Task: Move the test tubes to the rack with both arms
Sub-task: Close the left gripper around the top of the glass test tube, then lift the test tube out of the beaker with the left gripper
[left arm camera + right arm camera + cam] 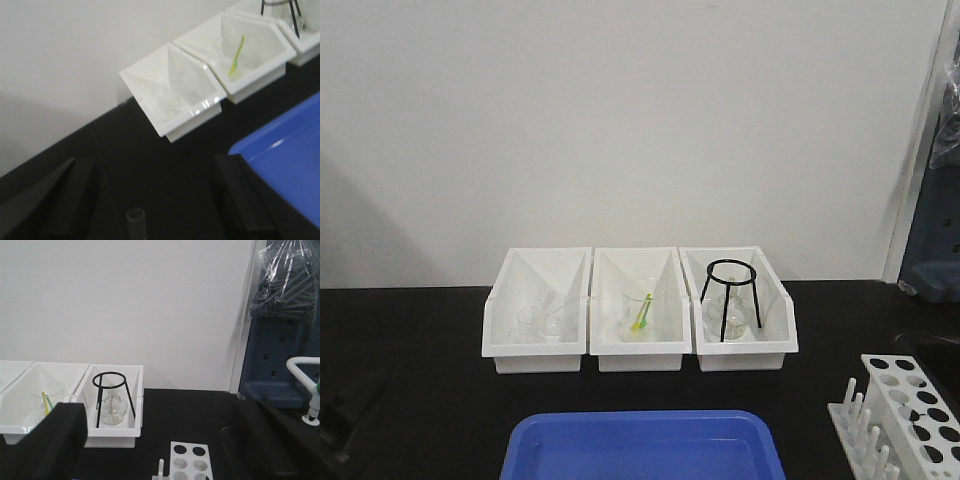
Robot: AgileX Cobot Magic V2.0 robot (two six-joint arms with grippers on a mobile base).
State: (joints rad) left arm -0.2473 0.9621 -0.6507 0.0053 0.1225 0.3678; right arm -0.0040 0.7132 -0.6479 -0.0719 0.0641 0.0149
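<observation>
The white rack stands at the front right of the black table, with round holes in its top plate and a row of pegs on its left side. In the right wrist view the rack lies low between my right gripper's wide-apart fingers, which hold nothing. My left gripper is open over bare black table. The rimmed mouth of one clear test tube shows at the bottom edge between its fingers, touching neither. No other test tubes are in view.
Three white open-front bins line the back wall. They hold small glassware, a beaker with a yellow-green stick, and a flask under a black wire tripod. A blue tray sits front centre. A white tap is at far right.
</observation>
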